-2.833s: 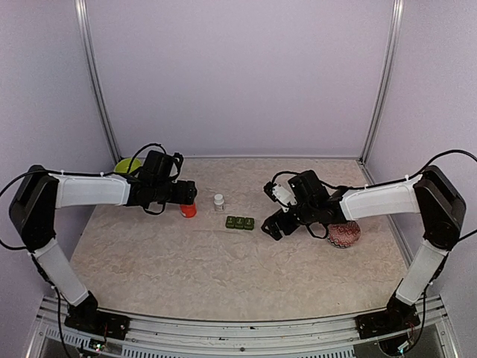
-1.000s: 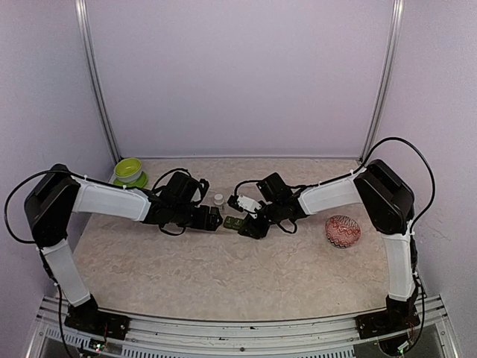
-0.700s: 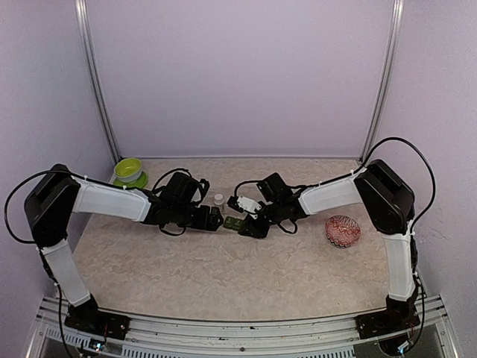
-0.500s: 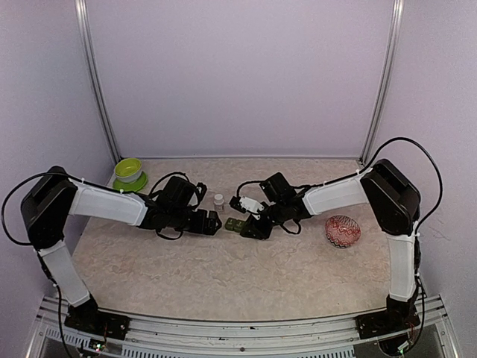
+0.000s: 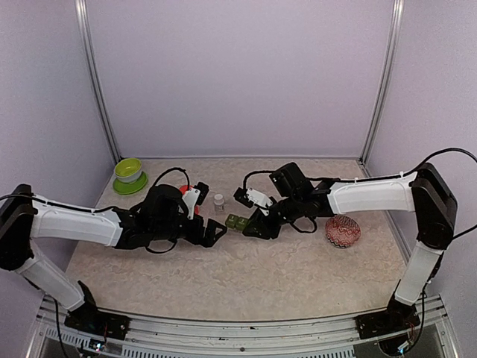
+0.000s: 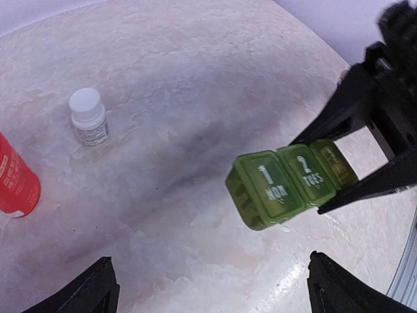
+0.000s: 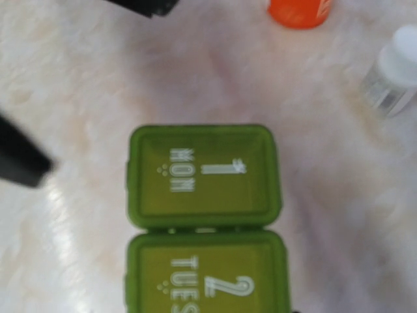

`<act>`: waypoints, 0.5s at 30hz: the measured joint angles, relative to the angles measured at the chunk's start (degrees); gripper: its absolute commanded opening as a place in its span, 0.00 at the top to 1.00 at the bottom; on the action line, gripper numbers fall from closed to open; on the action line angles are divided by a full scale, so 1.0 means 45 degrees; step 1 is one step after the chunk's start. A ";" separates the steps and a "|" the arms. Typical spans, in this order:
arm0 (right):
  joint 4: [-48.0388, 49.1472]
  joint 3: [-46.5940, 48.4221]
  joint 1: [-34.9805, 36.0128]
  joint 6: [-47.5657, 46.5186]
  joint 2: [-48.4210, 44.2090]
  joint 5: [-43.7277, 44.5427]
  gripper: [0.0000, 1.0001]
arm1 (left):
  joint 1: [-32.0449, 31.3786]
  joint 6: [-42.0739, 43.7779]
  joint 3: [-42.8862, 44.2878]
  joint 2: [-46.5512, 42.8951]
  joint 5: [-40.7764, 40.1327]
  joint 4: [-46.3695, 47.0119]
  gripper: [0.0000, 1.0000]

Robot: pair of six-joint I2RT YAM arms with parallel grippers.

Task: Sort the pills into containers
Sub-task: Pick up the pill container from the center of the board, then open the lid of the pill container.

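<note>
The containers [image 6: 290, 186] are three joined green boxes with shut lids; two read "1 MON" [image 7: 205, 176] and "2 TUES" [image 7: 207, 283]. My right gripper [image 5: 252, 224] is shut on the third box at the row's right end. In the left wrist view its black fingers [image 6: 355, 104] clamp that box from both sides. My left gripper [image 6: 215, 293] stands open, wide and empty, a short way in front of the "1 MON" end [image 5: 232, 221]. No pills are in view. A white pill bottle [image 6: 88, 117] and a red bottle [image 6: 16, 182] stand upright behind.
A lime-green bowl [image 5: 128, 170] sits at the back left corner. A red patterned bowl [image 5: 343, 231] lies to the right, under the right forearm. The white bottle [image 5: 218, 201] stands just behind the containers. Metal posts flank the back wall.
My left arm has moved toward the near right and its jaws have opened wider. The right gripper has narrowed onto the containers' right end, and that arm has stretched out to the left.
</note>
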 measured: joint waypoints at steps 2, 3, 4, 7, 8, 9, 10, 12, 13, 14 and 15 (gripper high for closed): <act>-0.0296 -0.0330 0.0068 0.0160 -0.0311 -0.0078 0.72 | -0.0345 0.0418 -0.0359 -0.0379 -0.0039 0.0311 0.01; -0.0403 -0.0495 0.0078 0.0214 -0.0442 -0.0112 0.72 | -0.0491 0.0597 -0.0520 -0.0529 -0.0049 0.0486 0.01; -0.0510 -0.0714 0.0087 0.0267 -0.0607 -0.0165 0.72 | -0.0622 0.0821 -0.0680 -0.0685 -0.0044 0.0651 0.01; -0.0850 -0.1292 0.0097 0.0374 -0.1088 -0.0359 0.72 | -0.0748 0.1418 -0.1088 -0.1005 0.0146 0.1180 0.01; -0.0899 -0.1501 0.0112 0.0384 -0.1248 -0.0461 0.72 | -0.0748 0.1593 -0.1185 -0.1035 0.0296 0.1345 0.01; -0.0928 -0.1627 0.0141 0.0384 -0.1350 -0.0529 0.72 | -0.0748 0.1724 -0.1258 -0.1054 0.0437 0.1477 0.01; -0.0933 -0.1792 0.0194 0.0379 -0.1491 -0.0573 0.72 | -0.0743 0.1894 -0.1375 -0.1069 0.0646 0.1705 0.01; -0.0947 -0.2093 0.0389 0.0350 -0.1826 -0.0665 0.72 | -0.0748 0.2200 -0.1622 -0.1107 0.1195 0.2021 0.01; -0.0937 -0.2191 0.0491 0.0335 -0.1987 -0.0704 0.72 | -0.0748 0.2341 -0.1729 -0.1122 0.1491 0.2147 0.01; -0.0928 -0.2293 0.0627 0.0306 -0.2181 -0.0763 0.72 | -0.0748 0.2463 -0.1807 -0.1127 0.1753 0.2259 0.01; -0.0903 -0.2390 0.0748 0.0262 -0.2395 -0.0831 0.72 | -0.0748 0.2594 -0.1880 -0.1127 0.2093 0.2365 0.01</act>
